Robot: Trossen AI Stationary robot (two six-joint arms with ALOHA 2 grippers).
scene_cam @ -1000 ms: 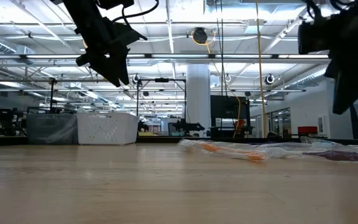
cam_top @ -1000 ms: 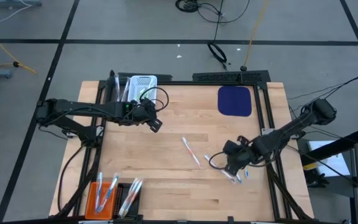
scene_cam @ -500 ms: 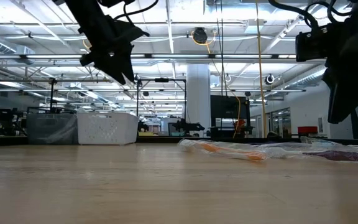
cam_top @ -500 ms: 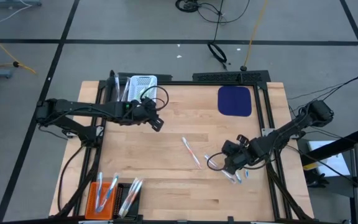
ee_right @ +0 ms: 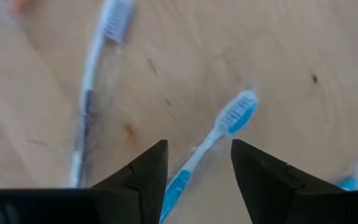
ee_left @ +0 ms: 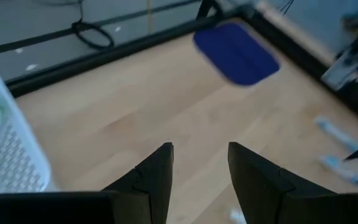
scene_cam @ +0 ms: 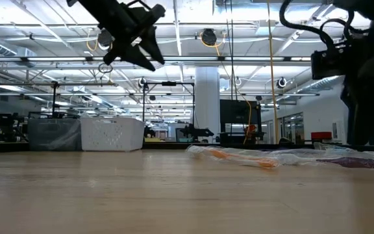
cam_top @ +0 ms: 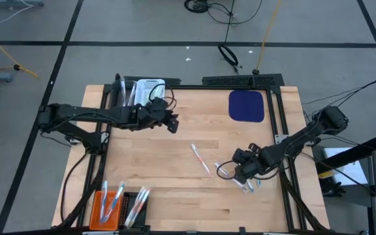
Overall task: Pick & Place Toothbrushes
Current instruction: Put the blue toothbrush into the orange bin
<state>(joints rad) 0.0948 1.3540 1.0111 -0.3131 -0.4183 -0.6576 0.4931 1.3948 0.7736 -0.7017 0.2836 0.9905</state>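
Note:
Several toothbrushes lie flat on the wooden table. One (cam_top: 201, 160) lies near the middle, and a small cluster (cam_top: 250, 185) sits at the near right. My right gripper (cam_top: 239, 175) hangs low over that cluster, open. In its wrist view the fingers stand on either side of a blue toothbrush's handle (ee_right: 219, 134) without plainly touching it. A white-and-purple one (ee_right: 91, 99) lies beside it. My left gripper (cam_top: 173, 124) is open and has nothing in it, held high over the table's far left part (ee_left: 201, 149).
A white basket (cam_top: 150, 89) stands at the far left edge. An orange basket (cam_top: 108, 207) and a black one (cam_top: 136, 209) at the near left hold several toothbrushes. A dark blue mat (cam_top: 247, 106) lies at the far right. Bare wood stretches across the middle.
My right gripper has come down toward the toothbrushes at the near right. My left gripper has moved toward the table's right edge and tipped from pointing steeply down to a slant.

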